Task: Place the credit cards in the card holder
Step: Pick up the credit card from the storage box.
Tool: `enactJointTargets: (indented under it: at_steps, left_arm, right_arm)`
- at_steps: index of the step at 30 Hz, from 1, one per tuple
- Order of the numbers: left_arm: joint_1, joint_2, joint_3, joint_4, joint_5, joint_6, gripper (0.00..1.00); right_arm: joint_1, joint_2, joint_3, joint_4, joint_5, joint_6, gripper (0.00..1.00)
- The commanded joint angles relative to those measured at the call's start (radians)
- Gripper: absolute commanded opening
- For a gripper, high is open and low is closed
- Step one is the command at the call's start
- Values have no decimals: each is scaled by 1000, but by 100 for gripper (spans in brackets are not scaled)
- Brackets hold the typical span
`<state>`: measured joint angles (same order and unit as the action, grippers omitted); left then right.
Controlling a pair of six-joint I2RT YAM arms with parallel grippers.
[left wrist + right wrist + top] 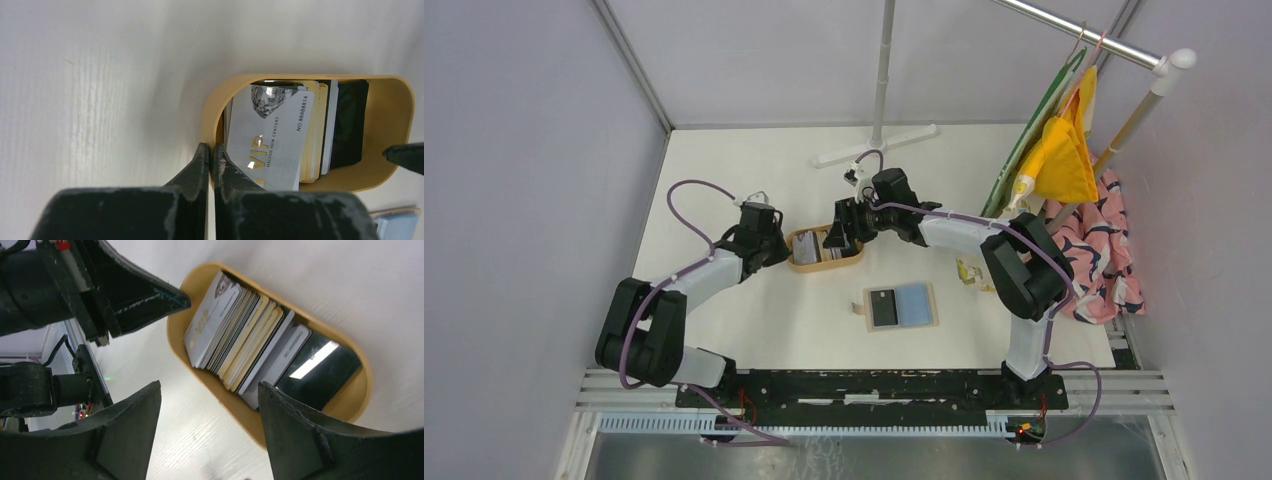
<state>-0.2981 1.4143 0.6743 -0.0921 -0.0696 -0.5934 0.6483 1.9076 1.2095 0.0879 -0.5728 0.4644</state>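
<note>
- Nearest of all, the left gripper (211, 160) has its two black fingers pressed together on the end wall of the oval wooden tray (387, 125). One finger sits outside the wall and one just inside it.
- Standing on edge in that tray is a packed row of credit cards (240, 335), leaning against one another.
- At the front of the row, closest to the left gripper, is a white card (275, 135) printed with "VIP" in gold and a diamond picture.
- Behind it come cream and grey cards. A glossy black card (320, 365) lies at the far end, catching the light.
- From the other side, the right gripper (209, 387) hangs over the tray with its fingers wide apart and nothing between them. They straddle the tray's long side wall by the cards.
- Well apart from the tray, toward the arm bases, the card holder (902, 306) lies open and flat on the white table (754, 180). Its light blue lining faces up, and a dark card (884, 307) rests on its left half.
- Off to the right, a yellow garment (1064, 160) hangs from a rail.
</note>
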Motion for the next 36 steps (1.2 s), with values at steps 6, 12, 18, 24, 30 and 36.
enactJointTargets:
  at_steps: [6, 12, 18, 24, 30, 36]
  left_arm:
    - [-149, -42, 41, 29, -77, -159, 2]
    - [-193, -49, 48, 27, -129, -193, 2]
    - [-219, -45, 55, 42, -131, -203, 2]
    - [-240, -43, 57, 50, -128, -210, 2]
    - [-251, -27, 67, 57, -121, -210, 2]
    - [-257, -20, 71, 60, -121, -212, 2]
  right_arm:
    - [4, 7, -25, -1, 113, 68, 70]
    - [-7, -32, -64, -52, 234, 59, 70]
    - [-17, -24, -122, 18, 158, 123, 70]
    - [-18, -4, -152, 93, 85, 195, 70]
    - [-28, -4, -166, 148, 35, 235, 65]
    - [-49, -1, -195, 219, -12, 288, 58]
